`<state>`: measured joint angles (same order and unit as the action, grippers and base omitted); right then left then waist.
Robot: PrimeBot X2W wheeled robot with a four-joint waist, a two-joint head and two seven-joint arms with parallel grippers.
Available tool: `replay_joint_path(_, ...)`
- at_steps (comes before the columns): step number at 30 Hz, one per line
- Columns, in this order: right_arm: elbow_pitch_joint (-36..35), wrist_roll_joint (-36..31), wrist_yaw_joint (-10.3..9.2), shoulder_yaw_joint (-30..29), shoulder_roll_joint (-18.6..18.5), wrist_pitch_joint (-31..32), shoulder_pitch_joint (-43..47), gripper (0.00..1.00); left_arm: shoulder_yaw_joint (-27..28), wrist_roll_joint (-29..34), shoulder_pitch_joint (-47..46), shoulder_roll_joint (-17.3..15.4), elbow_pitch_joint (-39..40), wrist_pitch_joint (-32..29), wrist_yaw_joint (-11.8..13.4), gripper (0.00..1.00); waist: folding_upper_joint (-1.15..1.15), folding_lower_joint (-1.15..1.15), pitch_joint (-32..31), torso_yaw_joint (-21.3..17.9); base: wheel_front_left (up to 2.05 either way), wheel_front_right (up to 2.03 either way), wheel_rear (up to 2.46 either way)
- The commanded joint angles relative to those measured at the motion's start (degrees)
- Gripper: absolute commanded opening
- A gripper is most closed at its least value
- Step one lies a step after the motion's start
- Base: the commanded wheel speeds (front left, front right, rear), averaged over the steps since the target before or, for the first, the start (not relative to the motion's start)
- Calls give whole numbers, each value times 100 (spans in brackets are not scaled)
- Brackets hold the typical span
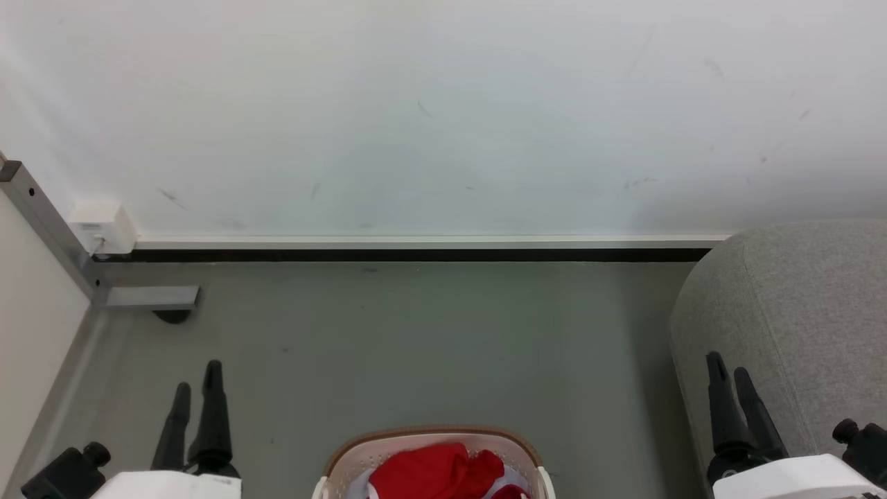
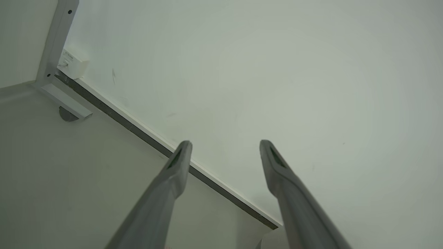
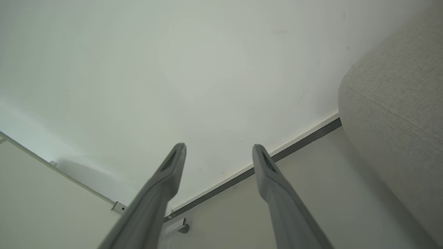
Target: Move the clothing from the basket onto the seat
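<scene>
Lying heaped in the basket (image 1: 433, 434) on the floor (image 1: 416, 346), the red clothing (image 1: 436, 473) sits between left claw (image 1: 197, 378) and right claw (image 1: 727, 365), both wide and empty, the grey seat (image 1: 797, 312) to the right. Best dip one claw into the heap's middle and pinch deep.

Your head view's bottom edge cut off the near part of the basket (image 1: 433, 434) and much of the clothing (image 1: 433, 473) in it. The seat (image 1: 797, 312) ran past the right edge, hiding its extent from you.
</scene>
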<state>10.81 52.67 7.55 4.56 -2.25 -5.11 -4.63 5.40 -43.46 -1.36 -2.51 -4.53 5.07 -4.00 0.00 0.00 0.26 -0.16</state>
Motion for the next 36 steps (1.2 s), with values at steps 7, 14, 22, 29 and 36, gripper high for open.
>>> replay_joint_path(7,4,-834,-5,141,-64,-154,-173,100,-20,676,27,-97,98,159,-21,100,0,0,-13,2,0,0,0)
replay_joint_path(14,23,-1337,-6,208,-68,-270,-176,100,-57,1127,74,-98,107,270,33,100,0,0,-18,0,0,0,0)
replay_joint_path(22,48,-1774,-7,317,-71,-389,-174,100,-56,1613,125,-103,158,394,55,100,0,0,-17,-12,0,0,0)
replay_joint_path(29,45,-2122,-7,408,-73,-490,-185,100,-42,1988,171,-105,202,499,59,100,0,0,-2,-22,0,0,0)
replay_joint_path(36,46,-2429,-8,510,-76,-580,-209,100,-39,2385,186,-109,245,587,65,100,0,0,6,-35,0,0,0)
